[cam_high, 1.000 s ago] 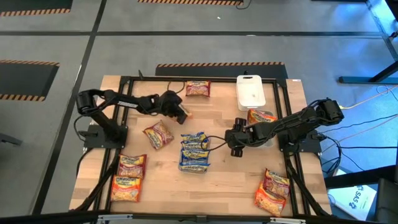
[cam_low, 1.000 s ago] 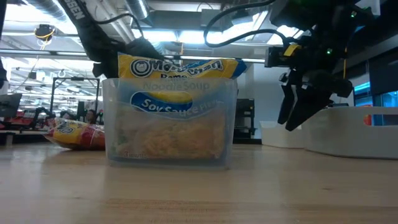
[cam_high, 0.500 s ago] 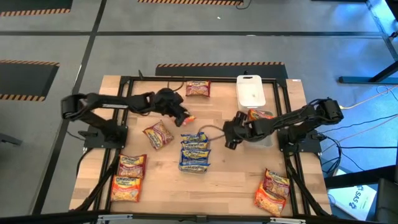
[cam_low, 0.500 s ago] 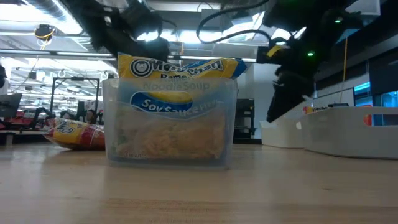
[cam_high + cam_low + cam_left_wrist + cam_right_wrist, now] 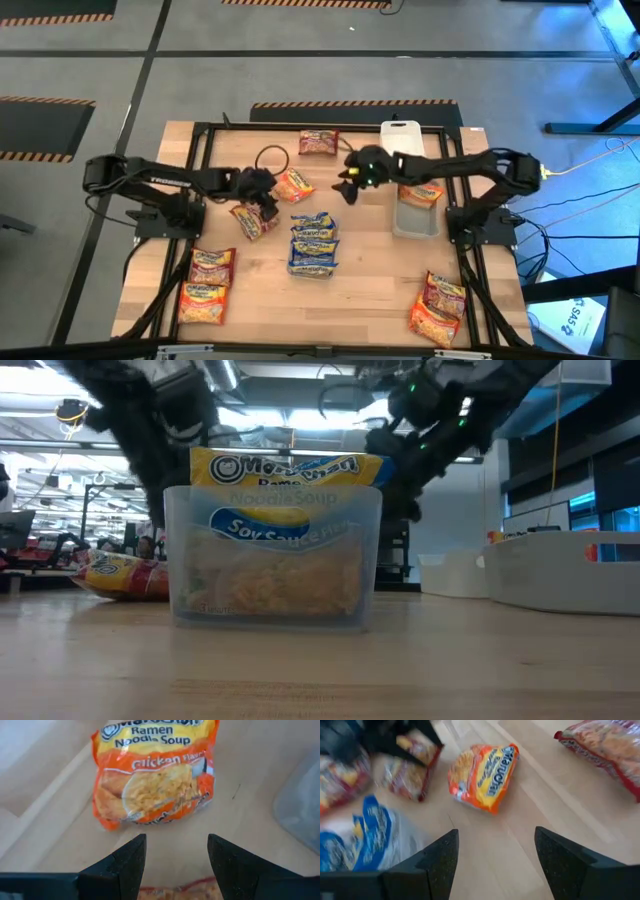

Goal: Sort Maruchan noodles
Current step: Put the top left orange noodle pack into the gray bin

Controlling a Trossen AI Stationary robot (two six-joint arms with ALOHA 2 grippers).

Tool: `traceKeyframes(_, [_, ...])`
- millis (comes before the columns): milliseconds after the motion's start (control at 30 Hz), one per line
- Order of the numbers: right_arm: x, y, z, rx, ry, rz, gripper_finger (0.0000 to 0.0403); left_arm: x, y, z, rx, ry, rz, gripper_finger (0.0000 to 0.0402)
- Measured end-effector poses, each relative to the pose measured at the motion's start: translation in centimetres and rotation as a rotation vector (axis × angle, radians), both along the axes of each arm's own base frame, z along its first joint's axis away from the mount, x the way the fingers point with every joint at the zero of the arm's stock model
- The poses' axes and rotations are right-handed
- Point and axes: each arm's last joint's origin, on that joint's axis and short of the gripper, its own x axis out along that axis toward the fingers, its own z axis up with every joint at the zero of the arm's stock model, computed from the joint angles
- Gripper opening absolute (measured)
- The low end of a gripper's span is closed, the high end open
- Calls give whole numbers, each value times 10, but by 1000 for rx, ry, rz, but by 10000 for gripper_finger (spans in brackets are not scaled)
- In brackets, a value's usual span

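An orange-and-yellow Maruchan packet (image 5: 293, 185) lies flat on the table between my two grippers; it also shows in the left wrist view (image 5: 155, 775) and the right wrist view (image 5: 482, 770). My left gripper (image 5: 262, 195) hovers open just left of it, above a dark red packet (image 5: 253, 218). My right gripper (image 5: 350, 185) hangs open to the orange packet's right. Blue-and-yellow packets (image 5: 312, 243) stand in a clear container (image 5: 275, 585) at mid-table.
A second clear container (image 5: 415, 222) at the right holds an orange packet (image 5: 420, 192), with a white bin (image 5: 402, 143) beyond it. More packets lie at the far edge (image 5: 318, 142), near left (image 5: 207, 285) and near right (image 5: 438, 308).
My left gripper has drawn back toward the table's left edge, leaving the orange packet uncovered on the table. My right gripper has swung from beside the right container toward the far edge and left, turning as it went, and now stands close to the orange packet.
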Motion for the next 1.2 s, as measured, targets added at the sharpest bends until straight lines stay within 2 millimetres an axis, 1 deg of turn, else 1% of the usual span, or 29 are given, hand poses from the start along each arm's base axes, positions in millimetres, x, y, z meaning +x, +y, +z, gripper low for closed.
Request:
traceKeyframes(100, [5,-16,-14,90,-34,-10,243,2,-3,-7,49,-114,7,206])
traceKeyframes(167, [8,-23,-23,137,-44,-23,243,1,-3,-11,75,-175,6,206])
traceKeyframes(267, [13,-29,-33,164,-71,-43,243,0,-2,-15,111,-257,17,206])
traceKeyframes(333, [16,-31,-36,167,-77,-47,243,-3,-3,-23,115,-264,20,206])
traceKeyframes(400, [19,-32,-35,164,-72,-43,243,-8,-3,-29,121,-253,26,206])
traceKeyframes(533, [27,-34,-22,153,-112,-29,244,-15,-3,-44,140,-203,57,206])
traceKeyframes(633, [32,-39,-12,148,-114,-28,244,-13,-2,-51,144,-203,61,206])
traceKeyframes(733, [37,-47,-12,147,-66,-41,249,-7,-1,-59,155,-205,46,206])
traceKeyframes(833, [41,-51,-22,174,1,-48,268,-2,-1,-69,171,-199,18,206])
traceKeyframes(1033, [47,-63,-42,205,79,-29,328,3,3,-84,190,-177,19,206])
traceKeyframes(1133, [48,-72,-46,227,75,-9,348,4,3,-85,178,-186,6,206])
traceKeyframes(1200, [49,-79,-47,245,65,-3,355,4,3,-81,171,-204,-4,206])
